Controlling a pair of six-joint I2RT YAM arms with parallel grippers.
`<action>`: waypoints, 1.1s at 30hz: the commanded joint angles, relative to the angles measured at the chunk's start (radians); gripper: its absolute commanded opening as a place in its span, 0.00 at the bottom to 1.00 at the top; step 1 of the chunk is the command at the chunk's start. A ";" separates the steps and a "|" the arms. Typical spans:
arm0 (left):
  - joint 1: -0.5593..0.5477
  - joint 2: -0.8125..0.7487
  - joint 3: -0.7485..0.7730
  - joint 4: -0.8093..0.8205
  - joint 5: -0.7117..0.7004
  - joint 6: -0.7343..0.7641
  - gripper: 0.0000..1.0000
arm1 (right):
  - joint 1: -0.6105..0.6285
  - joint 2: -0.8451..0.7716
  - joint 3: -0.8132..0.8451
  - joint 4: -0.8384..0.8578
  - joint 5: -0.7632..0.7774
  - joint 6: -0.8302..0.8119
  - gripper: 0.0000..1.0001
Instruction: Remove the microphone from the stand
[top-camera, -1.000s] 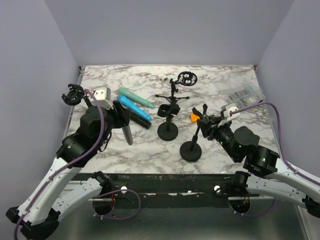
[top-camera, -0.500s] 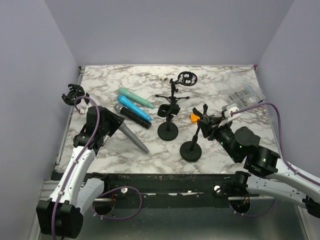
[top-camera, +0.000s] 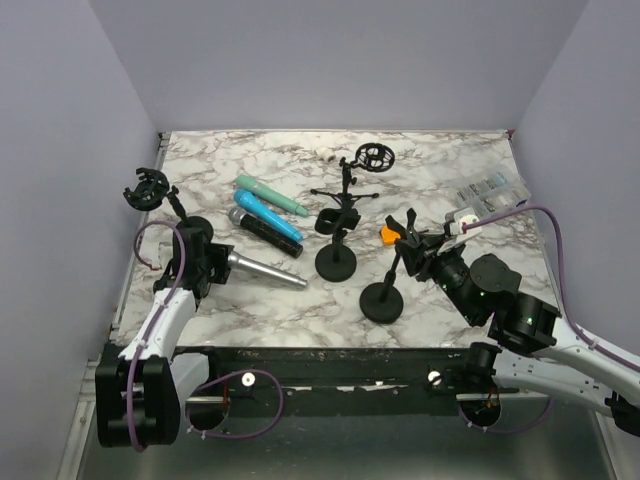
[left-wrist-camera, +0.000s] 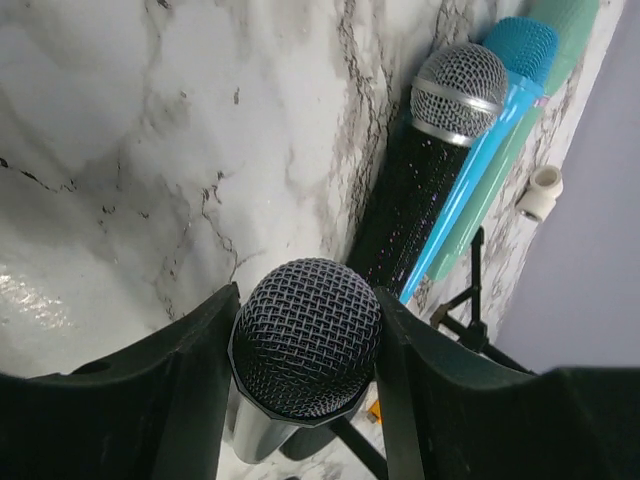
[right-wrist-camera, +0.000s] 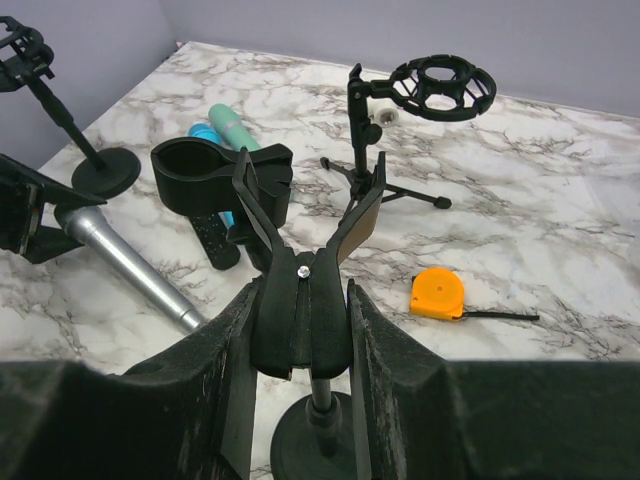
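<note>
left gripper (top-camera: 214, 262): mesh head of silver microphone (left-wrist-camera: 305, 335) held between jaws, handle laid ahead on marble table (top-camera: 450, 160) | right gripper (right-wrist-camera: 302, 320): stand clip (right-wrist-camera: 265, 215) clamped between jaws | room: enclosed by purple walls (top-camera: 330, 60)

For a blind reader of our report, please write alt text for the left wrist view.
The left tool grips a silver microphone at its mesh head. On the marble table beyond lie a black microphone, a blue microphone and a green microphone, side by side.
</note>
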 joint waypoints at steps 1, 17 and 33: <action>0.031 0.098 -0.034 0.158 0.029 -0.107 0.12 | 0.000 0.001 -0.027 -0.044 0.002 0.012 0.01; 0.066 0.269 -0.027 0.296 0.120 -0.116 0.68 | 0.000 0.003 -0.030 -0.045 0.000 0.013 0.01; 0.065 0.063 0.006 0.148 0.161 -0.024 0.97 | 0.000 0.058 -0.034 0.069 0.129 -0.050 0.01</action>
